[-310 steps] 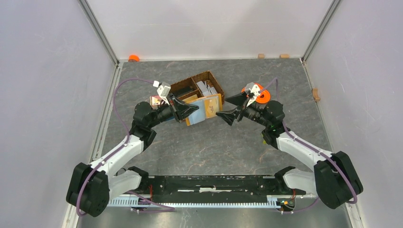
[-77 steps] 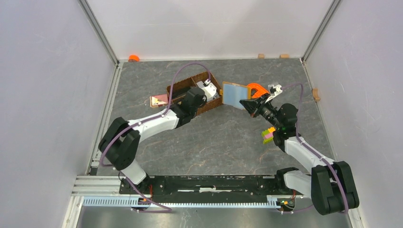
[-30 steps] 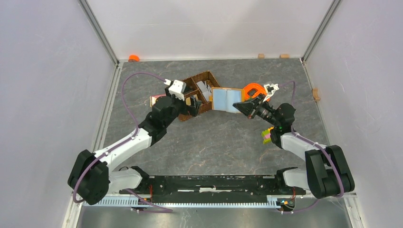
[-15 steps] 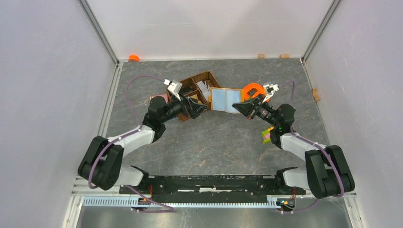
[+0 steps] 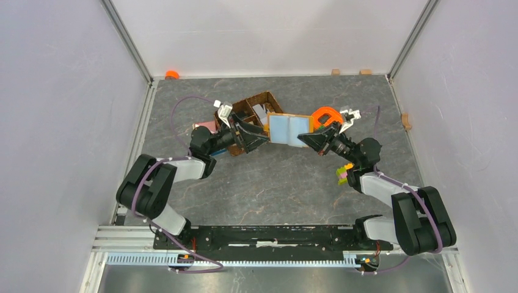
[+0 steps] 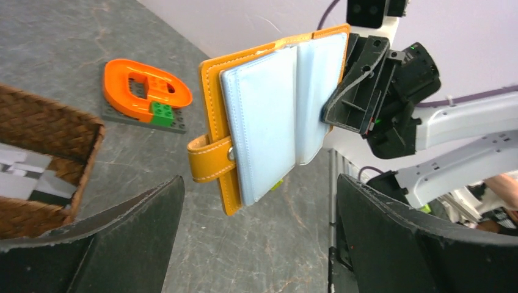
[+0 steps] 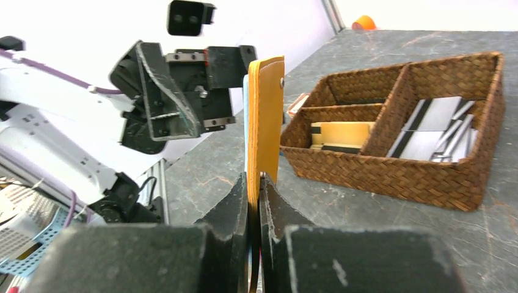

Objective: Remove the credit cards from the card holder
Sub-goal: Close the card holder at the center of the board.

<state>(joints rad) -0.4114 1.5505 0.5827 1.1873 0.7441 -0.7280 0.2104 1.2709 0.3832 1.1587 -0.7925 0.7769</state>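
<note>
The card holder [image 5: 286, 129], mustard-orange outside with light blue panels inside, hangs open above the table. My right gripper [image 5: 313, 139] is shut on its right cover; the right wrist view shows the orange edge [image 7: 266, 116] pinched between the fingers [image 7: 238, 201]. My left gripper [image 5: 258, 135] stands open just left of the holder, facing the blue panels [image 6: 269, 122] and the closure tab [image 6: 211, 160]. Nothing is between the left fingers [image 6: 122, 244]. I cannot tell whether any credit cards sit in the holder's pockets. Several loose cards [image 7: 440, 131] lie in the basket.
A brown wicker basket [image 5: 241, 110] with compartments stands behind the left gripper, holding white cards and yellow ones [image 7: 342, 134]. An orange plastic ring [image 5: 327, 116] on a grey plate lies behind the right gripper. Small coloured bricks [image 5: 345, 173] sit by the right arm. A pink item [image 5: 204, 127] lies left of the basket.
My left gripper has swung from the basket rightwards, up to the open card holder, and has opened. The right gripper and the holder have hardly moved.
</note>
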